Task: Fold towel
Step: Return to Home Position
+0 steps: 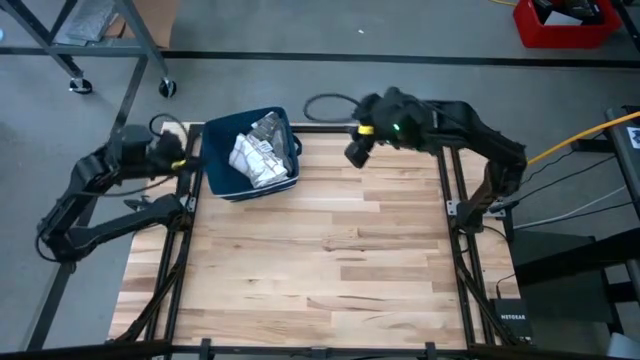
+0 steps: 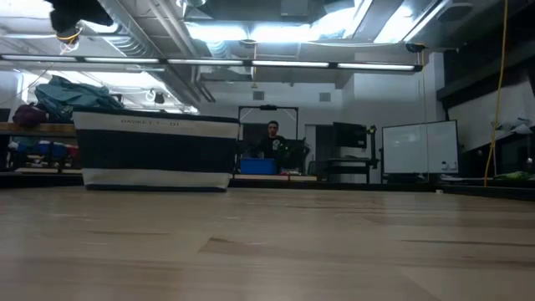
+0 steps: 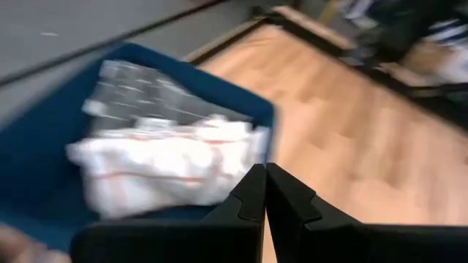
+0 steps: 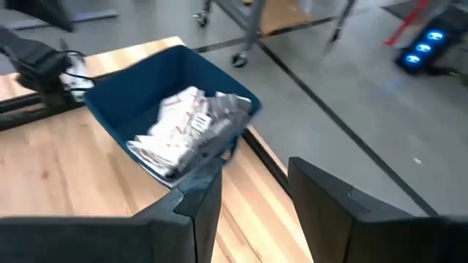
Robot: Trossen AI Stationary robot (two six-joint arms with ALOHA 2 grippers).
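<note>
high view: folded towels (image 1: 258,155) lie in the blue bin (image 1: 215,176) at the far left of the table (image 1: 330,250), left gripper (image 3: 265,172) closed empty beside it, right gripper (image 4: 256,169) open nearby; folding looks finished.

"NETGEAR" on a dark box (image 1: 512,320) beside the table (image 1: 330,255); print on the bin (image 2: 155,159) illegible.
</note>
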